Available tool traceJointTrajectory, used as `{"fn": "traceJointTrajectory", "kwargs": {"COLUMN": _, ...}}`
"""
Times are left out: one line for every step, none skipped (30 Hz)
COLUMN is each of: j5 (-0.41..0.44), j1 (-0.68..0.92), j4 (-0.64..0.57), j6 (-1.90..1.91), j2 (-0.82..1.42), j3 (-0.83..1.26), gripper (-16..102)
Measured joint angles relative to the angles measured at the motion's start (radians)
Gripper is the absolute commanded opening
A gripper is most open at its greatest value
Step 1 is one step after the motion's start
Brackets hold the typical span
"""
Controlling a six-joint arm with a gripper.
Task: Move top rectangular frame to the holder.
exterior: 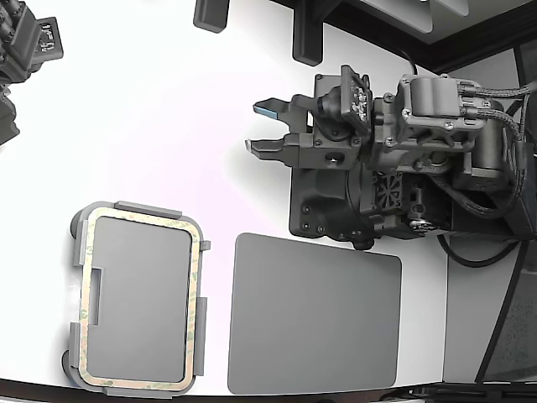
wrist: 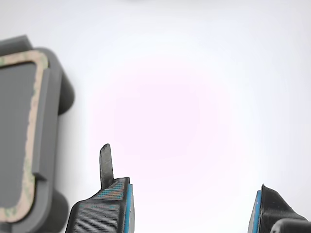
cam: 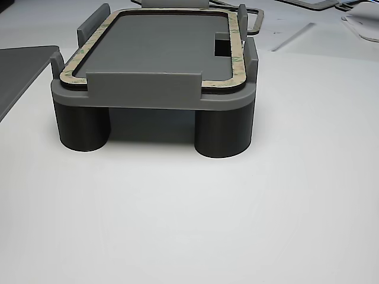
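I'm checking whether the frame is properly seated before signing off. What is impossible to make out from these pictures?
- Frame seating: the holder tabs cover parts of its edge in every view.
- Holder: cut off by the wrist view's edge.
- Gripper base: hidden under the arm's body in the exterior view.
- Another frame behind the holder, other view: mostly hidden.

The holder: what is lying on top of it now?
The tan rectangular frame lies along the rim of the holder, inside its raised tabs. Whether more frames lie beneath cannot be seen.

a white worktop [exterior: 168, 126] lies under me. on it a flat dark grey pad [exterior: 315, 315] with rounded corners rests near the exterior view's lower edge. dark blocks [exterior: 211, 14] stand at the worktop's far edge.
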Motion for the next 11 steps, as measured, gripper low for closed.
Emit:
{"fn": "traceJointTrajectory", "kwargs": {"j5": 0.012, "j1": 0.000, "j4": 0.000, "j6": 0.005, "j2": 0.000, "j3": 0.000, "gripper": 100}}
{"fn": "traceJointTrajectory", "kwargs": {"j5": 0.023, "j1": 0.000, "j4": 0.000, "j6": 0.008, "j2": 0.000, "j3": 0.000, "gripper": 100}}
{"fn": "traceJointTrajectory", "kwargs": {"j5": 0.026, "j1": 0.000, "j4": 0.000, "j6": 0.009, "j2": 0.000, "j3": 0.000, "gripper": 100}}
{"fn": "traceJointTrajectory", "kwargs": {"j5": 0.029, "j1": 0.000, "j4": 0.000, "j6": 0.011, "j2": 0.000, "j3": 0.000, "gripper": 100}}
{"fn": "traceJointTrajectory", "kwargs": {"j5": 0.029, "j1": 0.000, "j4": 0.000, "j6": 0.011, "j2": 0.000, "j3": 0.000, "gripper": 100}}
{"fn": "traceJointTrajectory", "kwargs": {"j5": 0.029, "j1": 0.000, "j4": 0.000, "j6": 0.012, "j2": 0.000, "j3": 0.000, "gripper": 100}}
{"fn": "traceJointTrajectory", "kwargs": {"j5": 0.029, "j1": 0.000, "j4": 0.000, "j6": 0.012, "j2": 0.000, "j3": 0.000, "gripper": 100}}
{"fn": "traceJointTrajectory", "kwargs": {"j5": 0.029, "j1": 0.000, "j4": 0.000, "j6": 0.012, "j2": 0.000, "j3": 0.000, "gripper": 100}}
{"fn": "traceJointTrajectory", "kwargs": {"j5": 0.029, "j1": 0.000, "j4": 0.000, "j6": 0.012, "j2": 0.000, "j3": 0.000, "gripper": 100}}
{"fn": "traceJointTrajectory", "kwargs": {"j5": 0.029, "j1": 0.000, "j4": 0.000, "j6": 0.012, "j2": 0.000, "j3": 0.000, "gripper": 100}}
{"fn": "traceJointTrajectory", "kwargs": {"j5": 0.029, "j1": 0.000, "j4": 0.000, "j6": 0.012, "j2": 0.000, "j3": 0.000, "gripper": 100}}
